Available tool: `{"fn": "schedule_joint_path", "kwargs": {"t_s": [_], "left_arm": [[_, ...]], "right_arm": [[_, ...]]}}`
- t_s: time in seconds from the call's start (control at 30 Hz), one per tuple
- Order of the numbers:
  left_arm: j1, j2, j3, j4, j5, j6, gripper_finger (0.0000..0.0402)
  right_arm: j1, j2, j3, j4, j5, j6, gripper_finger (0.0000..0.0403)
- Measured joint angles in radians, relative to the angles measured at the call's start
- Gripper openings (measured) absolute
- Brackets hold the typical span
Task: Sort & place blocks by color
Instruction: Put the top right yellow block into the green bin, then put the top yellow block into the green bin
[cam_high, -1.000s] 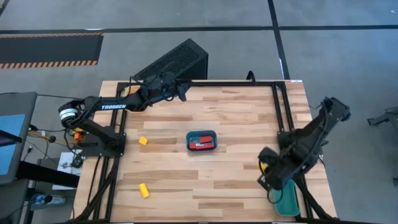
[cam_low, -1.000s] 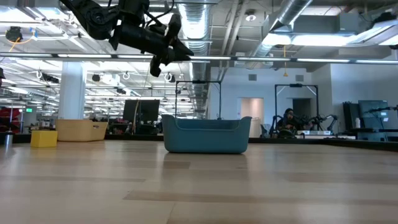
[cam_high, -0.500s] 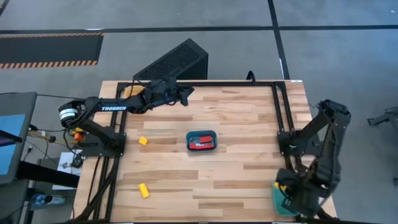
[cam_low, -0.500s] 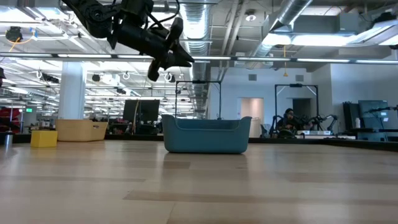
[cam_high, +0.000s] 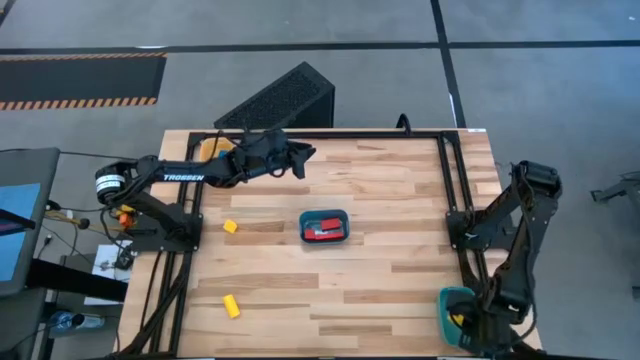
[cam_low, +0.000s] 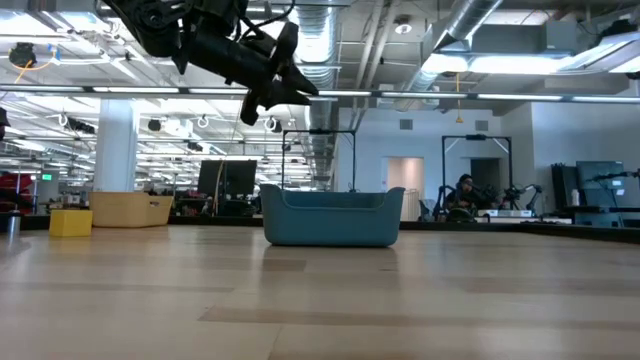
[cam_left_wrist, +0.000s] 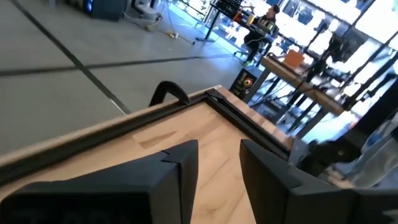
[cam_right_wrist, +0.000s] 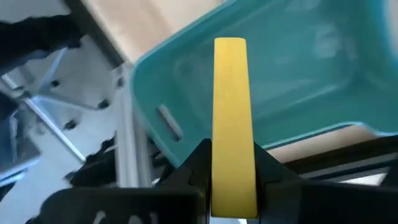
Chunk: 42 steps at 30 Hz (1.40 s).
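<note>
My right gripper (cam_right_wrist: 231, 163) is shut on a yellow bar block (cam_right_wrist: 231, 93) above a teal tray (cam_right_wrist: 298, 81) at the table's near right corner (cam_high: 446, 300). My left gripper (cam_left_wrist: 219, 163) is open and holds nothing; it hovers high over the table's far left part (cam_high: 303, 155) (cam_low: 278, 92). A second teal tray (cam_high: 324, 226) stands mid-table with red blocks (cam_high: 325, 230) lying in it. Two more yellow blocks rest flat on the wood, a cube (cam_high: 230, 227) and a bar (cam_high: 232, 306). My right gripper pinches the yellow bar between its two fingers (cam_right_wrist: 198, 163), across the bar's end nearest the wrist (cam_right_wrist: 231, 146). The fingers lie along the bar, which sticks out past their tips. The bar is lifted clear, above the teal tray's inside.
A yellow-orange tray (cam_high: 209, 148) sits at the far left edge, partly under my left arm. A black frame rail (cam_high: 452, 180) runs along the table's right side beside the near right tray. A black box (cam_high: 280, 98) stands behind the table. Bare wood lies between the trays.
My right gripper has carried the yellow bar toward the table's near right corner and now hangs over the teal tray there. My left gripper has drifted a little toward the table's right and stays open.
</note>
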Motion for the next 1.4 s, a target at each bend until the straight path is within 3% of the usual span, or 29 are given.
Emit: {"fn": "schedule_joint_path", "kwargs": {"t_s": [0.13,0.23,0.5,0.7,0.83,1.0,1.13,1.27,1.4], "left_arm": [[-0.003,0.000,0.000,0.010,-0.010,0.124,0.0113],[-0.003,0.000,0.000,0.040,-0.001,0.113,0.0114],[-0.010,-0.011,0.068,0.062,0.087,0.144,0.0114],[-0.011,-0.036,0.217,-0.257,0.096,0.329,0.0114],[0.010,-0.035,0.334,-0.518,0.042,0.423,0.0114],[0.050,-0.036,0.441,-0.762,0.035,0.462,0.0114],[0.069,-0.036,0.471,-0.876,0.035,0.554,0.0114],[0.084,-0.036,0.475,-0.974,0.048,0.620,0.0114],[0.100,-0.036,0.435,-0.961,0.232,0.630,0.0114]], "right_arm": [[-0.013,0.001,-0.032,-0.010,0.016,-0.007,0.0060],[-0.014,0.000,-0.048,-0.006,0.018,-0.026,0.0071],[-0.014,-0.003,-0.048,-0.007,-0.003,-0.114,0.0139],[-0.030,-0.016,0.005,-0.075,-0.036,-0.056,0.0184],[-0.058,-0.031,0.076,-0.197,0.019,-0.014,0.0194],[-0.150,-0.074,0.153,-0.374,0.194,-0.006,0.0192],[-0.293,-0.110,0.178,-0.440,0.400,0.002,0.0185],[-0.448,-0.120,0.179,-0.368,0.695,0.028,0.0180],[-0.586,-0.087,0.179,-0.152,0.920,-0.117,0.0178]]}}
